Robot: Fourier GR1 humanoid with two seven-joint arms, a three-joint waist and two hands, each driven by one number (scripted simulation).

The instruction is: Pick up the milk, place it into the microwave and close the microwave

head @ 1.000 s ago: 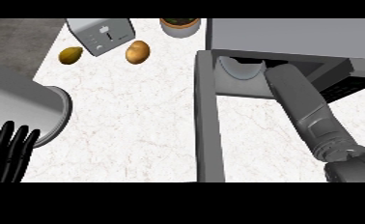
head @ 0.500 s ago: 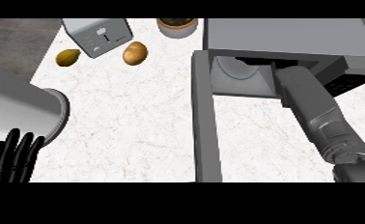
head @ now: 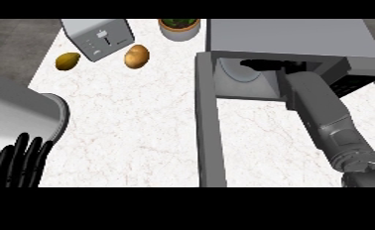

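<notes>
The robot's left hand (head: 23, 160) is resting at the lower left edge of the head view, its black fingers (head: 32, 150) standing straight and slightly spread, holding nothing and touching nothing that can be seen. Just above and beside those fingers a rounded grey metal object is standing on the white marbled counter top (head: 132, 125). Well up the view from the fingertips, near the counter's far edge, a silver boxy toaster (head: 97, 37) is standing, with a yellow-green lemon-shaped fruit (head: 67, 61) lying just to its left and a brown rounded potato-like item (head: 136, 56) lying just to its right; farther along the same edge a small pot with a green plant (head: 179, 28) is showing. To the right of all this, well apart from the left fingers, the grey microwave (head: 285, 34) is standing with its door (head: 209, 125) swung open, the door showing edge-on as a long grey bar running down the view. The grey right forearm (head: 326, 120) is reaching up into the microwave's opening, and the right hand (head: 275, 65) is showing only as a dark shape at the mouth of the cavity, so whether its fingers are spread or closing on anything cannot be told. The milk is not visible anywhere on the counter; whether it is lying inside the cavity beyond the right hand cannot be told.
</notes>
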